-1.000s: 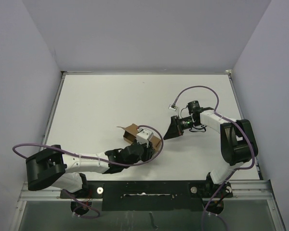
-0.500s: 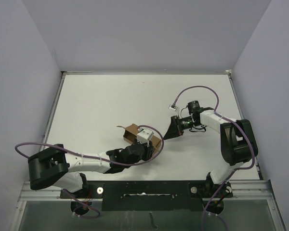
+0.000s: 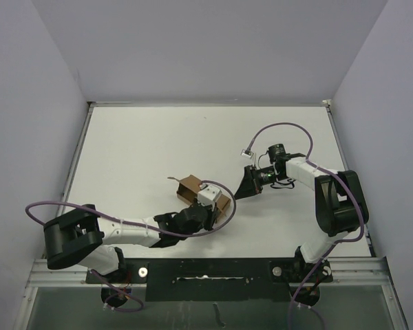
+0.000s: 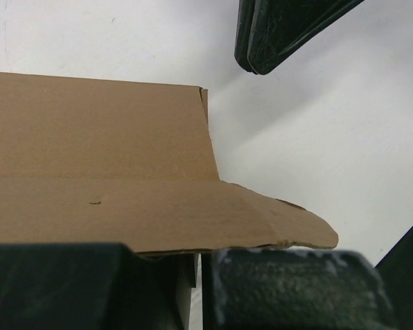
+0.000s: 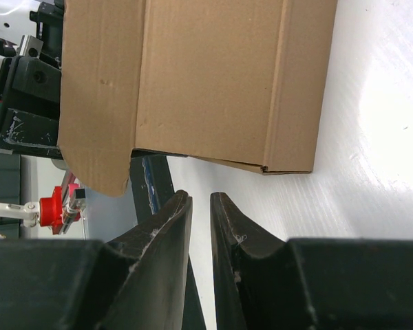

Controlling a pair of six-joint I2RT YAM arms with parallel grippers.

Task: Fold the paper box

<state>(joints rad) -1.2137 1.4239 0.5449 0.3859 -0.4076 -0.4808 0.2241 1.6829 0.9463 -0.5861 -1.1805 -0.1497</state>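
Two grippers flank the paper box (image 3: 190, 185): the left gripper (image 4: 198, 260) clamps its flap, and the right gripper (image 5: 200, 203) sits just beside it, fingers slightly apart, empty.

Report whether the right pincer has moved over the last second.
No. The right pincer sits where it was around the table's middle, near the box.

White table (image 3: 138, 148), matte, with some glare in the right wrist view. Metal rails (image 3: 76, 165) run along its left and right edges, and pale walls stand on three sides. The paper box (image 3: 189, 187) sits directly on it, roughly centred left-right and toward the near edge. Brown cardboard, partly folded, one rounded flap (image 4: 282, 230) sticking out above the surface.
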